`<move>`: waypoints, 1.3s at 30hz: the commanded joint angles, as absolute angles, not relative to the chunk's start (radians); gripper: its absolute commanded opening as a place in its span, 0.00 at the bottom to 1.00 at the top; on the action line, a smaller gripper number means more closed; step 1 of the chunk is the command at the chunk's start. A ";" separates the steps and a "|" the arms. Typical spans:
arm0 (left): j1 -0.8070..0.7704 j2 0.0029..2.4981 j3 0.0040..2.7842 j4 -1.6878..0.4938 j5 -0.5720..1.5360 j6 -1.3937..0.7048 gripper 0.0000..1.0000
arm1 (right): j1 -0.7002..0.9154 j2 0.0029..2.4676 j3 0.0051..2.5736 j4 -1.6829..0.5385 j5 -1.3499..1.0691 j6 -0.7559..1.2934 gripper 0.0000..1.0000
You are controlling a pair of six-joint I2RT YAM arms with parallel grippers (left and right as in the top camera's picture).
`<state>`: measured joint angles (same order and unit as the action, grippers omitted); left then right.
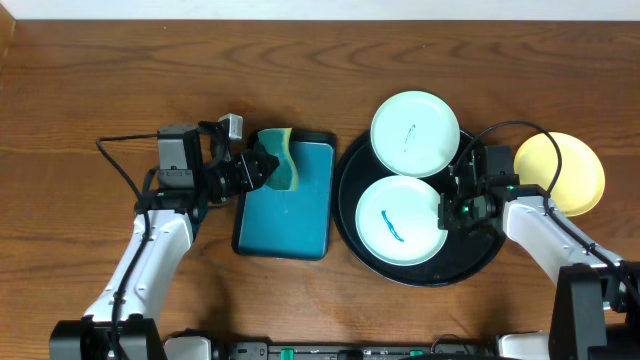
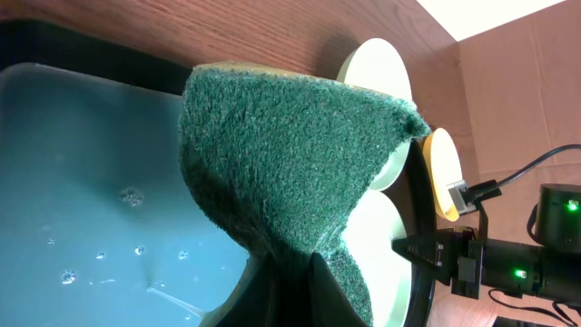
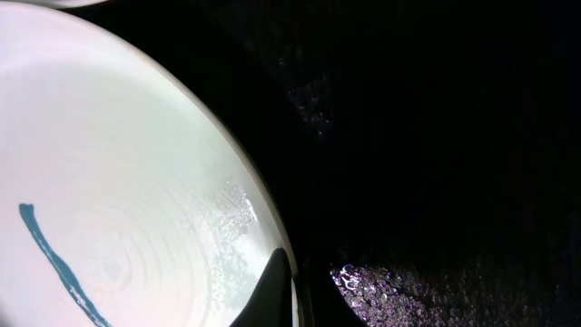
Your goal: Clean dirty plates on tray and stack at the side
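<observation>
- A brown wood-grain table (image 1: 100, 80) is seen under everything; a white strip of wall (image 1: 300, 8) is seen along its far edge. In the left wrist view a cardboard panel (image 2: 536, 82) is seen beyond the table.
- A glossy black tray (image 1: 345, 175) is placed right of centre. Two mint-white plates are laid in it: the far plate (image 1: 415, 133) and the near plate (image 1: 400, 220), each marked w/ a blue-green smear (image 3: 54, 259).
- The tray floor beside the near plate is seen wet, w/ small droplets.
- The yellow plate (image 1: 565, 170) is laid on the table, just beside the tray on the right side.
- A teal tray (image 1: 285, 215) w/ water in it is placed left of the black tray.
- The left gripper (image 1: 258, 168) is closed on a green-yellow sponge (image 1: 283, 160), held over the far end of the teal tray.
- The right gripper (image 1: 450, 212) is closed; one fingertip (image 3: 272, 291) is seen at the near plate's rim. Whether the rim is pinched cannot be told.
</observation>
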<state>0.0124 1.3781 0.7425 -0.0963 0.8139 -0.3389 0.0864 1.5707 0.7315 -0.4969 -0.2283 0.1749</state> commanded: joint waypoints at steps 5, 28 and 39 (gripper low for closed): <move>0.018 1.361 0.739 -0.094 0.847 -0.316 0.07 | 0.099 1.610 0.722 -0.486 -0.184 0.186 0.01; -0.323 1.361 0.757 -0.221 0.027 -0.316 0.07 | 0.099 1.610 0.722 -0.485 -0.184 0.186 0.01; -0.457 1.411 0.957 -0.524 -0.228 -0.303 0.07 | 0.099 1.610 0.722 -0.483 -0.184 0.186 0.01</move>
